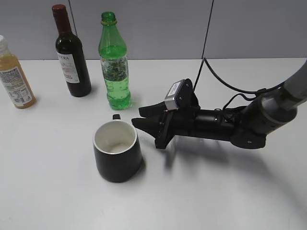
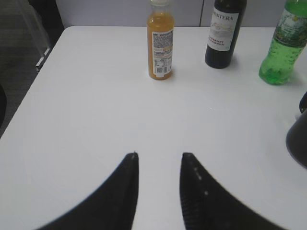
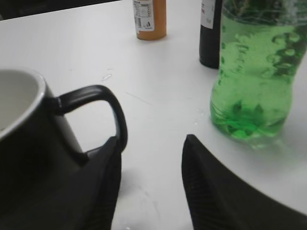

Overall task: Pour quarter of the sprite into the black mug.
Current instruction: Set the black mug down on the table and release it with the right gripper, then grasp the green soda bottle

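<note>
The sprite (image 1: pixel 114 67), a tall green uncapped bottle with fizzy liquid, stands upright at the back centre; it also shows in the right wrist view (image 3: pixel 254 72) and the left wrist view (image 2: pixel 283 45). The black mug (image 1: pixel 116 151) with a white inside stands in front of it, handle (image 3: pixel 103 103) pointing back. My right gripper (image 1: pixel 139 117) is open and empty, lying low between mug and bottle, its tips (image 3: pixel 153 141) just right of the handle. My left gripper (image 2: pixel 159 155) is open and empty over bare table, out of the exterior view.
A dark wine bottle (image 1: pixel 72 55) with a red top stands left of the sprite. An orange juice bottle (image 1: pixel 14 76) stands at the far left. The white table (image 1: pixel 216 191) ends at a grey wall behind the bottles.
</note>
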### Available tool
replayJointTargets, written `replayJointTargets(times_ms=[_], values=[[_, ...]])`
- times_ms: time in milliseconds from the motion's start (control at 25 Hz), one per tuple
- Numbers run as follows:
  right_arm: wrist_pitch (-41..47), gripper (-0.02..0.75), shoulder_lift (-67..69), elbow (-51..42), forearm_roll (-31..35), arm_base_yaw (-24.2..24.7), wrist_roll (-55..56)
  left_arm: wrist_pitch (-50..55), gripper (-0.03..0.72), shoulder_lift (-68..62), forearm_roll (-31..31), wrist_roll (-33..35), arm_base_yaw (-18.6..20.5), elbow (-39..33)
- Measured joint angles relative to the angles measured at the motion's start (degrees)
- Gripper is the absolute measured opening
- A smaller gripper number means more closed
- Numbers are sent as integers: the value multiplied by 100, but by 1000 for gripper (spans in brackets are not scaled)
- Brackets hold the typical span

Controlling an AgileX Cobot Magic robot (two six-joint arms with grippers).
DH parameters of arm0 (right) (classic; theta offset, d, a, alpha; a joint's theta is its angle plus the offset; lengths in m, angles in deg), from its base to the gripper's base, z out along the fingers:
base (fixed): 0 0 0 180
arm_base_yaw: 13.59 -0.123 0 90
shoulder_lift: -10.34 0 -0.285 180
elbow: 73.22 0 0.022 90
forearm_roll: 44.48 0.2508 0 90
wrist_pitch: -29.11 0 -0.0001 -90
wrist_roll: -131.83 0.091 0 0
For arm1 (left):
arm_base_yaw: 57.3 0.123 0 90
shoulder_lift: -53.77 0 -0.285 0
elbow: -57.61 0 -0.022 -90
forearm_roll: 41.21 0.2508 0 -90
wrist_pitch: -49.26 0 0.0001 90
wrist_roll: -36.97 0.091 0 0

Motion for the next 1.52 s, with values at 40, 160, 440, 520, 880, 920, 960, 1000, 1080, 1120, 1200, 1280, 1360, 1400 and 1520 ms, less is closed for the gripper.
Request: replayJointTargets(times_ms=[40,160,440,520,880,920,960,1000,1080,1120,1200,1280,1360,1400,1520], values=[[0,325,-19,-40,0,59,0,0,237,0,0,0,0,0],[0,325,-107,-168,-5,200,0,0,237,0,0,0,0,0],[472,326,-637,-363,-12,444,17,0,237,0,0,0,0,0],[886,326,-858,-370,-12,458,30,0,237,0,0,0,0,0],[2731,328,-1842,-367,1070,458,192,0,237,0,0,0,0,0],[3038,328,-1944,-332,1271,458,194,0,237,0,0,0,0,0],[3382,328,-2040,-275,1424,458,194,0,237,0,0,0,0,0],[3697,328,-2111,-200,1546,458,194,0,237,0,0,0,0,0],[4574,328,-2263,-11,1760,452,194,0,237,0,0,0,0,0],[5003,328,-2320,120,1921,452,194,0,237,0,0,0,0,0],[6164,328,-2430,414,2292,448,137,0,237,0,0,0,0,0],[7246,328,-2481,795,2811,448,-132,0,237,0,0,0,0,0],[8309,328,-2506,1164,3399,448,-725,0,237,0,0,0,0,0],[8701,328,-2511,1365,3730,448,-980,0,237,0,0,0,0,0],[10022,328,-2514,1937,4485,482,-1708,0,237,0,0,0,0,0]])
